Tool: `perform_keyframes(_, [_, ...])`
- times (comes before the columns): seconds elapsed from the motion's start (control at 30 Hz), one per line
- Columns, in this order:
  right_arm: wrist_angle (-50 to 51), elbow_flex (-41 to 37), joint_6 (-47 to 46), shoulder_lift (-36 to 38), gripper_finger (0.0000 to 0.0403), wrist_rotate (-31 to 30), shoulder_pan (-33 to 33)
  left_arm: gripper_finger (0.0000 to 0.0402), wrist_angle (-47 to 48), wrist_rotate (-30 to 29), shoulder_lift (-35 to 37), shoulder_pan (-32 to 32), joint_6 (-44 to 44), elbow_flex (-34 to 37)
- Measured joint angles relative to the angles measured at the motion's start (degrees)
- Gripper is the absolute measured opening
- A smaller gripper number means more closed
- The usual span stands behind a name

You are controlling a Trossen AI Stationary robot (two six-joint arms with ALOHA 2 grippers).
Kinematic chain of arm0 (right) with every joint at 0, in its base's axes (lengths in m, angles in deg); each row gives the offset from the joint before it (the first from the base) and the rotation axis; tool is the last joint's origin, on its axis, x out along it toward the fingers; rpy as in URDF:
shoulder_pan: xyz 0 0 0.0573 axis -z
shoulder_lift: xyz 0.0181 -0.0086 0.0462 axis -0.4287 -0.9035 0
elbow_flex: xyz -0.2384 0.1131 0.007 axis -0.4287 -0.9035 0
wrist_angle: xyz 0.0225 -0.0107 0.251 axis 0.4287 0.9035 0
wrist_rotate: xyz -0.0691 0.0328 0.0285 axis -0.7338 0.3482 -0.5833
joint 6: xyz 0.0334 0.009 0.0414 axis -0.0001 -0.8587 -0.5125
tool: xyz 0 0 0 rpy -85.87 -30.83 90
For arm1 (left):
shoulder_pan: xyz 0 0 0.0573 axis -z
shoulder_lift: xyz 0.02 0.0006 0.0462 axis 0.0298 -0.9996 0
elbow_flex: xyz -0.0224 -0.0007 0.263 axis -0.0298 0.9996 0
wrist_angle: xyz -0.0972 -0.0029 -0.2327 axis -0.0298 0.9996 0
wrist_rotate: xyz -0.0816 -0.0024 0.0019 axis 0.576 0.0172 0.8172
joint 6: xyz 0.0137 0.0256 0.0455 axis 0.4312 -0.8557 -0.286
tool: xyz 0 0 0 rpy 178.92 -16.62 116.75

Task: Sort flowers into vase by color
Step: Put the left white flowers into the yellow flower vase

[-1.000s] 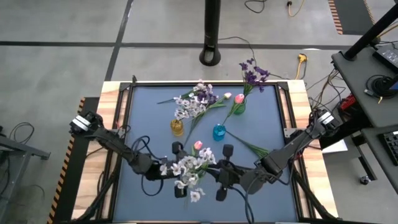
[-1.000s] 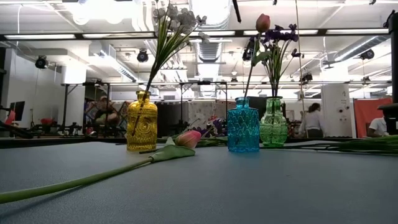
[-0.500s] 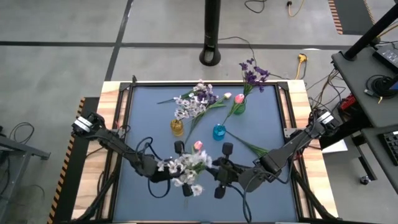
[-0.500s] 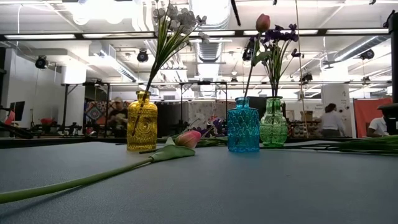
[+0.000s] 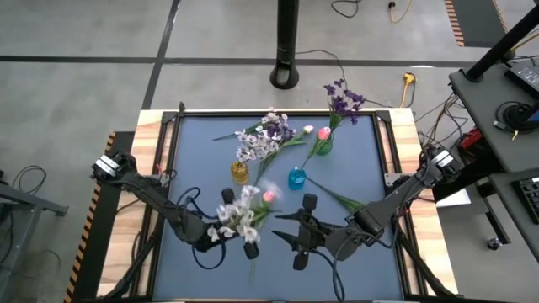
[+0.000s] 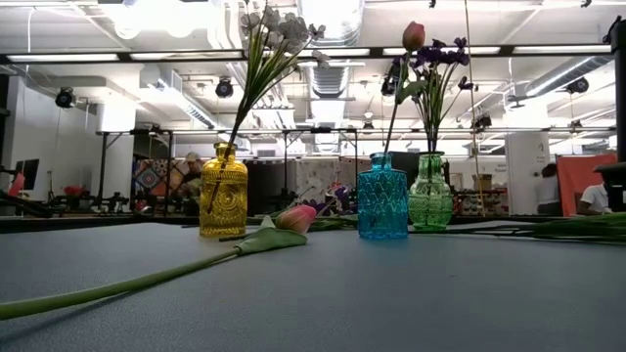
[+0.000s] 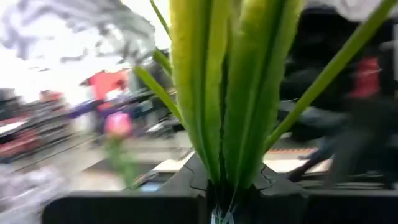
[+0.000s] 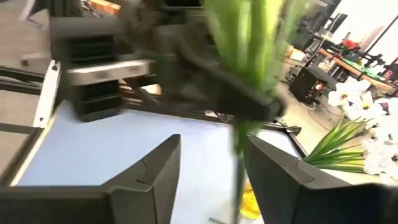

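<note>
A white flower spray (image 5: 240,212) with green stems (image 7: 222,93) is up over the near middle of the table, and my left gripper (image 5: 235,227) is shut on it. Just to its right my right gripper (image 5: 288,231) stands open; in its wrist view its fingers (image 8: 155,171) flank the blurred thin stem end (image 8: 239,155) without clear touch. A pink tulip (image 6: 296,217) lies flat on the table. The yellow vase (image 5: 240,172) holds white flowers (image 5: 263,139), the blue vase (image 5: 296,178) a tulip (image 6: 414,37), and the green vase (image 5: 322,147) purple flowers (image 5: 344,101). My left gripper pinches the bundled green stems (image 7: 217,167) of the white spray between its two shut fingers. The stems and leaves rise out from between the fingers and fan apart. The spray is lifted clear of the table, its blossoms (image 5: 244,202) toward the far side.
Another green stem (image 5: 338,199) lies on the table right of the blue vase. The three vases stand close together at the far middle. Raised rails frame the dark table top (image 5: 194,151). People move in the room beyond the table.
My left gripper has shut on the spray's stems, rolled, and drawn the spray a little toward the table's left and far edges. My right gripper has kept its place and opened, letting the stems go.
</note>
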Motion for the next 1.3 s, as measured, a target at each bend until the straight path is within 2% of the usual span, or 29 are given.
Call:
perform_keyframes(0.13, [2.66, 0.00, -1.57, 1.02, 0.0190, 0.08, -0.08, 0.0018, 4.97, -9.79, 2.82, 1.28, -1.03, 0.00])
perform_keyframes(0.27, [4.78, 0.00, -2.06, 2.40, 0.0203, -0.23, 0.06, 0.0011, 13.59, -14.58, 6.79, 1.43, -0.03, 0.02])
perform_keyframes(0.4, [7.62, 0.02, -3.72, 3.94, 0.0211, -0.21, -0.01, 0.0007, 25.74, -14.13, 12.89, 1.35, 3.94, 0.04])
perform_keyframes(0.47, [10.26, 0.02, -4.71, 4.68, 0.0213, -0.21, 0.00, 0.0006, 35.28, -13.12, 17.09, 1.52, 7.14, 0.04])
perform_keyframes(0.63, [15.35, 0.02, -6.83, 6.54, 0.0217, -0.25, 0.17, 0.0005, 65.20, -5.04, 28.60, -0.96, 28.93, 0.21])
perform_keyframes(0.73, [16.10, 0.02, -7.04, 7.34, 0.0217, -0.25, 0.17, 0.0005, 75.93, -5.28, 32.68, -4.46, 35.49, 1.61])
perform_keyframes(0.83, [16.13, 0.00, -7.08, 7.74, 0.0217, -0.26, 0.15, 0.0005, 75.13, -5.09, 35.10, -8.59, 34.43, 4.41])
perform_keyframes(0.93, [16.16, -0.05, -7.11, 7.78, 0.0217, -0.25, 0.17, 0.0006, 69.32, -1.66, 36.73, -13.07, 31.51, 6.81])
perform_keyframes(1.3, [16.61, -0.11, -7.17, 7.38, 0.0217, -0.34, 0.41, 0.0006, 52.15, 6.20, 38.78, -19.93, 21.65, 12.41])
